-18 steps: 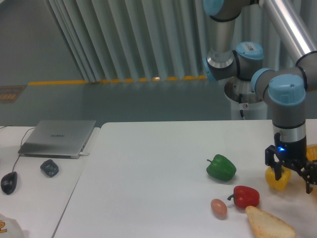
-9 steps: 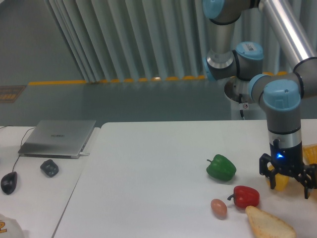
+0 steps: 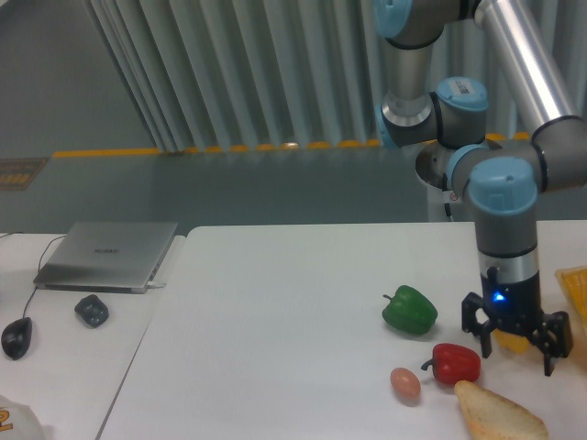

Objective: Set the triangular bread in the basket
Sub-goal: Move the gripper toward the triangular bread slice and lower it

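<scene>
The triangular bread [image 3: 500, 414], a tan wedge with a pale top, lies at the table's front right edge, and the frame's bottom cuts it off. My gripper [image 3: 514, 356] hangs high above and behind it, pointing down. It is open, with nothing held between its fingers. Only a yellow-orange corner of the basket [image 3: 573, 286] shows at the right edge of the view, to the right of the gripper.
A yellow pepper [image 3: 515, 343] sits right behind the gripper, partly hidden by it. Left of the gripper is a red pepper [image 3: 456, 363], with a small pinkish egg [image 3: 404, 385] beyond it. A green pepper [image 3: 409, 310] lies further back. A laptop [image 3: 108, 254], a mouse [image 3: 16, 337] and a dark object [image 3: 92, 311] are at far left.
The gripper has moved left and a little lower, away from the basket and over toward the red pepper and the bread. The objects on the table have not moved.
</scene>
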